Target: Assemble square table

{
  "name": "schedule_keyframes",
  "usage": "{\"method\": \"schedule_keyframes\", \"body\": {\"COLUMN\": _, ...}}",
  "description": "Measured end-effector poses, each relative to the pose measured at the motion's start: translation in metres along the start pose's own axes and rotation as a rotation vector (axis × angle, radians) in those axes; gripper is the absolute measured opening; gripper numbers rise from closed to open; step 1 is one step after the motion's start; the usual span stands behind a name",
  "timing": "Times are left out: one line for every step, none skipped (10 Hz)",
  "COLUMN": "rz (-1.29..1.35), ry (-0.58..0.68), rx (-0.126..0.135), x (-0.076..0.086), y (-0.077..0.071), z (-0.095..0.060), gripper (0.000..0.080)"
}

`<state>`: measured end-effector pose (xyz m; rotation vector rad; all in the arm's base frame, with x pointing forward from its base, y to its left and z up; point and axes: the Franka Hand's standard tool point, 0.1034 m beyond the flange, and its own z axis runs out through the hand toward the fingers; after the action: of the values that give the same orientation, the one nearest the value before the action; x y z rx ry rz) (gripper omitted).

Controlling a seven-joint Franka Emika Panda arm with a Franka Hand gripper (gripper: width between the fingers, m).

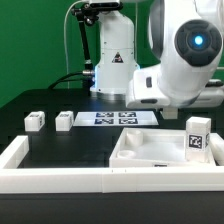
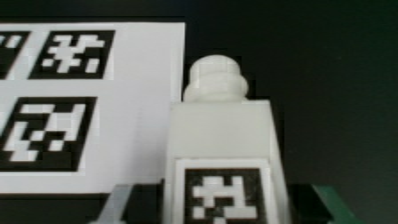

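Fingers [image 2: 143, 200] are closed on the held leg block [image 2: 222, 130], with one dark finger on each side of its wide end. The held leg block is white. It has a black and white tag [image 2: 226, 197] on the face near the fingers and a small round tip [image 2: 217, 75] at the far end, pointing away from them. Just beside it lies the marker board [image 2: 151, 110], flat and white, with black tags on it. On the block's other side the black surface [image 2: 329, 80] shows. In the exterior view the fingers are hidden behind the big white arm [image 1: 185, 55], which hangs over the marker board [image 1: 118, 118] at its end on the exterior view's right. The tabletop [image 1: 145, 152] lies flat on the surface [image 1: 70, 140], in front of the marker board and toward the exterior view's right. It is white and has a raised rim. A standing leg block [image 1: 196, 137] is upright at the tabletop's end on the exterior view's right, with its tag facing the camera. Two more blocks sit on the surface, well apart from the tabletop, on the exterior view's left. They are the left leg block [image 1: 35, 121] and, near it, the middle leg block [image 1: 66, 120], which is close to the marker board's end. A long white rail [image 1: 60, 180] runs along the front and left edges of the surface.
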<state>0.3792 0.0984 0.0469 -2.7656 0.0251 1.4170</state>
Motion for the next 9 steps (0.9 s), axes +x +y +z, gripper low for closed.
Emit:
{"method": "schedule_keyframes", "body": {"rz": 0.001, "ry": -0.010, "rx": 0.004, "x": -0.009, "y": 0.002, "z": -0.009, "gripper": 0.0287}}
{"method": "schedule_keyframes", "body": {"rz": 0.008, "ry": 0.008, "rx": 0.008, "x": -0.014, "y": 0.003, "z": -0.016, "gripper": 0.0287}}
{"method": "schedule_keyframes", "body": {"rz": 0.009, "ry": 0.004, "rx": 0.008, "x": -0.014, "y": 0.003, "z": -0.013, "gripper": 0.0287}}
{"method": "schedule_keyframes", "body": {"rz": 0.009, "ry": 0.011, "rx": 0.008, "x": -0.011, "y": 0.003, "z": -0.012, "gripper": 0.0287}}
{"method": "schedule_keyframes", "body": {"rz": 0.006, "ry": 0.113, "rx": 0.012, "x": -0.002, "y": 0.002, "z": -0.018, "gripper": 0.0287}}
{"method": "schedule_keyframes", "body": {"rz": 0.004, "ry": 0.192, "rx": 0.016, "x": -0.003, "y": 0.002, "z": -0.019, "gripper": 0.0287}}
{"method": "schedule_keyframes", "body": {"rz": -0.004, "ry": 0.238, "rx": 0.021, "x": 0.001, "y": 0.006, "z": -0.023, "gripper": 0.0287}}
{"method": "schedule_keyframes", "body": {"rz": -0.009, "ry": 0.309, "rx": 0.028, "x": 0.007, "y": 0.008, "z": -0.036, "gripper": 0.0287}}
{"method": "schedule_keyframes", "body": {"rz": -0.011, "ry": 0.346, "rx": 0.035, "x": 0.004, "y": 0.011, "z": -0.050, "gripper": 0.0287}}
